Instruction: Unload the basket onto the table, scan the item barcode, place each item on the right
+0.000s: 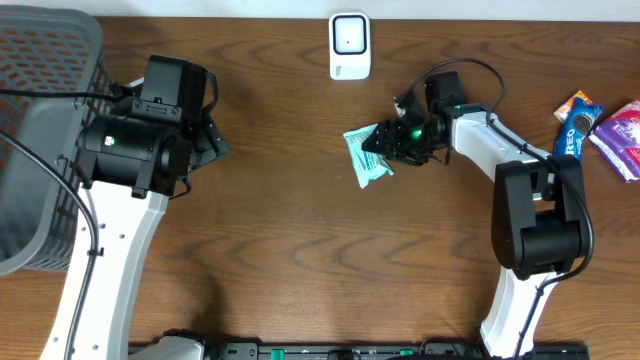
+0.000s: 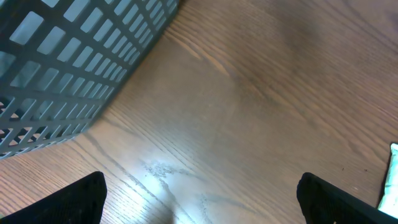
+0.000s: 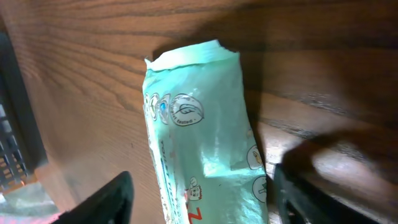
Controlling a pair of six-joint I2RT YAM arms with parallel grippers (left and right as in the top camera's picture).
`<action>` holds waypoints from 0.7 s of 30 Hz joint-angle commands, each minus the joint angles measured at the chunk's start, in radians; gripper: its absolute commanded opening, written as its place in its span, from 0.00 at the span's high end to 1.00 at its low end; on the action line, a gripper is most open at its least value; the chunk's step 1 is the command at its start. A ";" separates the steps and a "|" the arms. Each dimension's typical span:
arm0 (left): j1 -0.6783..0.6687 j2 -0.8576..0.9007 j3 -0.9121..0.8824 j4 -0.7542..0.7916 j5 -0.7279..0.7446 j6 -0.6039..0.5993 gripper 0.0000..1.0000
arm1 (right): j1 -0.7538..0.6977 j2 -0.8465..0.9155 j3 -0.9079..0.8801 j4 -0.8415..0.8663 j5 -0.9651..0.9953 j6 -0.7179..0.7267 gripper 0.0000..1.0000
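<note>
txt | blue snack pack [image 1: 574, 131]: "OREO" | mint pkt [image 3: 199, 155]: red "Z"-like char, rest illegible

Dark brown wood-grain table [image 1: 300, 250] filling the overhead view, thin pale strip [image 1: 200, 8] beyond its far edge, 1 grey mesh basket [image 1: 50, 40] at the left end, soft white glare [image 2: 161, 171] on the varnish near the basket, darker shadow over the wood at right

The left arm [image 1: 110, 200] leans in from the left side, and the left gripper [image 2: 199, 208] points down with its fingers spread very wide. The right arm [image 1: 480, 140] reaches toward the middle, and the right gripper [image 3: 205, 199] is low down with its fingers apart too.
</note>
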 commanded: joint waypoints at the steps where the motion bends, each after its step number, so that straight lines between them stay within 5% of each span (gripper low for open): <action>1: 0.003 0.004 0.008 -0.004 -0.020 0.010 0.02 | 0.004 0.004 -0.024 -0.001 -0.013 -0.010 0.38; 6: 0.003 0.004 0.008 -0.004 -0.020 0.010 0.02 | 0.024 0.045 -0.048 0.009 0.002 -0.006 0.52; 12: 0.003 0.004 0.008 -0.004 -0.020 0.010 0.02 | 0.057 0.059 -0.048 0.047 0.001 0.027 0.99; 21: 0.003 0.004 0.008 -0.004 -0.020 0.010 0.02 | 0.040 0.059 -0.013 0.377 -0.269 0.253 0.99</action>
